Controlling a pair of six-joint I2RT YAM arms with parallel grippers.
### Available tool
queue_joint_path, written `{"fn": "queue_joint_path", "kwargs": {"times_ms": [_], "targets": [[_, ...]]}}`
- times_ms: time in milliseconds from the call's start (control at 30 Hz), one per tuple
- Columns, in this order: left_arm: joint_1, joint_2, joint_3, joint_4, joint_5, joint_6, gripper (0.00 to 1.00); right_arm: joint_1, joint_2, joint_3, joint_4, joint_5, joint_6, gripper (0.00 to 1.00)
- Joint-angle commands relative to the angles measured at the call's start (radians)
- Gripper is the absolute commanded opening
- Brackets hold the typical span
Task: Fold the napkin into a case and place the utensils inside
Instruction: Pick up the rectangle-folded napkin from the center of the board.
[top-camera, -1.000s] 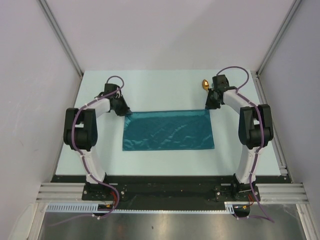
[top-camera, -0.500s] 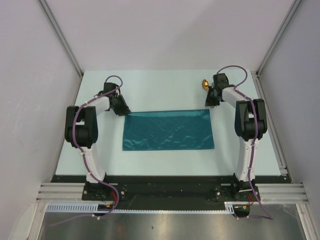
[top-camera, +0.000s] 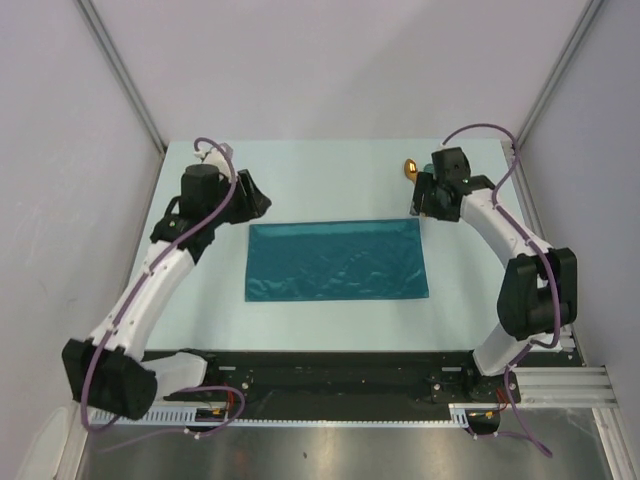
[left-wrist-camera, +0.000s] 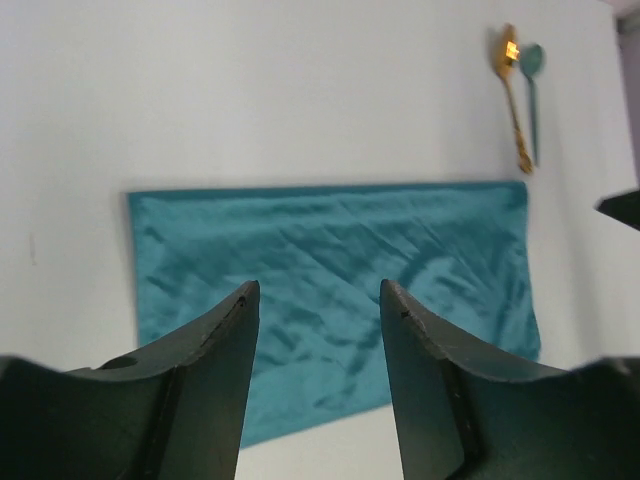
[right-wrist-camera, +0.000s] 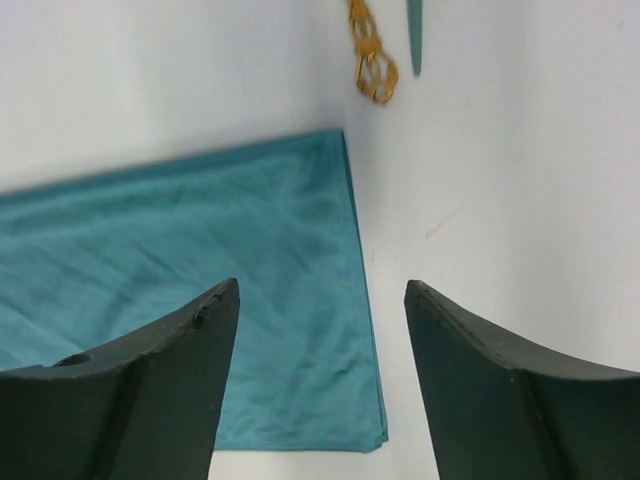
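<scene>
The napkin (top-camera: 337, 260) lies flat mid-table as a wide teal rectangle, its layers stacked along the right edge (right-wrist-camera: 180, 250). My left gripper (top-camera: 257, 206) hovers open just off its far left corner, and in the left wrist view the cloth (left-wrist-camera: 330, 230) lies beyond the empty gripper (left-wrist-camera: 318, 290). My right gripper (top-camera: 420, 202) is open over the far right corner, with nothing between the jaws (right-wrist-camera: 322, 288). The utensils lie side by side past that corner: a gold spoon (left-wrist-camera: 512, 95) and a teal spoon (left-wrist-camera: 533, 90). From above the gold spoon's bowl (top-camera: 409, 167) and a bit of the teal one's show.
The pale table (top-camera: 330, 185) is walled by a metal frame post (top-camera: 120, 70) at the far left and another (top-camera: 560, 70) at the far right. The arms' bases sit on the black rail (top-camera: 330, 375) at the near edge.
Both grippers have opened and let go of the napkin's far corners, lifting away. Both arms' elbows have swung outward and toward the near edge. The napkin stays flat.
</scene>
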Motion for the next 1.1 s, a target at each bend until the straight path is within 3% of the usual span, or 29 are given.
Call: {"fn": "queue_joint_path", "kwargs": {"times_ms": [0,200,467,767,867,900,1067], "targets": [[-0.101,-0.112,-0.094,-0.070,-0.041,0.032,0.56,0.051,-0.010,-0.145,0.009,0.040,-0.005,0.69],[-0.136,-0.247,-0.218,-0.071,0.045,-0.006,0.55,0.096,0.004,-0.262,0.098,0.091,-0.008,0.57],[-0.141,-0.290,-0.306,-0.053,0.105,-0.003,0.55,0.131,0.056,-0.308,0.135,0.094,-0.005,0.58],[-0.141,-0.273,-0.263,-0.056,0.137,0.012,0.55,0.128,0.114,-0.388,0.210,0.091,0.000,0.56],[-0.141,-0.264,-0.245,-0.061,0.138,0.018,0.55,0.133,0.136,-0.411,0.230,0.077,0.006,0.49],[-0.141,-0.260,-0.242,-0.059,0.142,0.020,0.55,0.134,0.140,-0.409,0.233,0.073,0.006,0.42],[-0.141,-0.225,-0.240,-0.051,0.151,0.020,0.55,0.136,0.136,-0.408,0.235,0.079,0.005,0.33]]}}
